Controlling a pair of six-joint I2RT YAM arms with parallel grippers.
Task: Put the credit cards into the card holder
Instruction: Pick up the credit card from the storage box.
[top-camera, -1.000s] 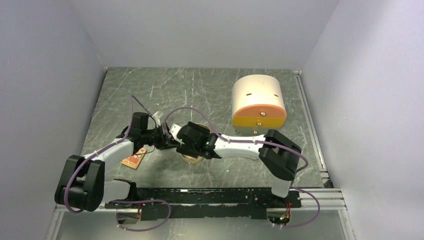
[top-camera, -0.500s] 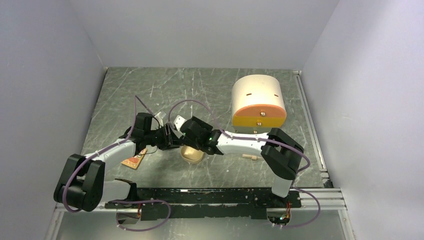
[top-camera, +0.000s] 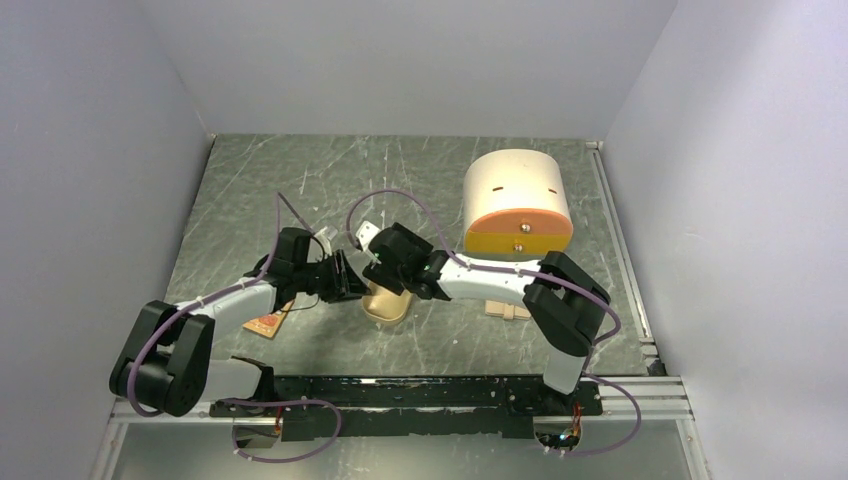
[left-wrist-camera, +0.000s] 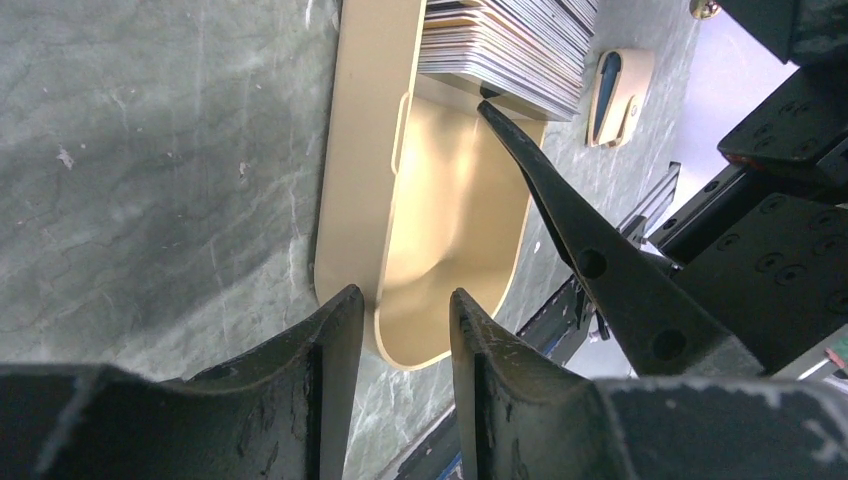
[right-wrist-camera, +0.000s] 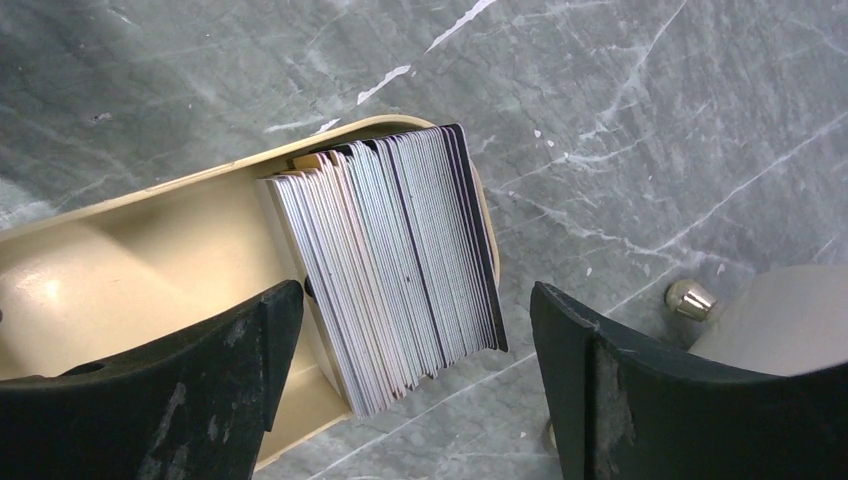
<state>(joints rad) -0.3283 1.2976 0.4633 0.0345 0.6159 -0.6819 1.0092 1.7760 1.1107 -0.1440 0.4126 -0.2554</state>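
Black plastic frames the foreground: the right gripper (right-wrist-camera: 415, 300) hangs with its jaws spread wide, one finger at lower left of its wrist view and one at lower right, gripping nothing. Squarely between them stands the stack of credit cards (right-wrist-camera: 400, 260), packed on edge at the upper-right end of a tan oval tray (right-wrist-camera: 180, 190). The cards' faces look toward the fingers and their upper edges run roughly top to bottom of the frame (so closing here would likely squeeze the whole pack, not one card). The right arm is plainly the nearer to them.

The left gripper (left-wrist-camera: 405, 300), at the bottom of its own view, sits narrow astride the tray's opposite end; whether it pinches the wall cannot be told.

Farther off, in the overhead view, a small beige piece that appears to be the card holder (top-camera: 505, 308) lies on the grey marbled table (top-camera: 300, 180). It is right of the tray and apart from it, with a cream box (top-camera: 517, 190) at upper right.
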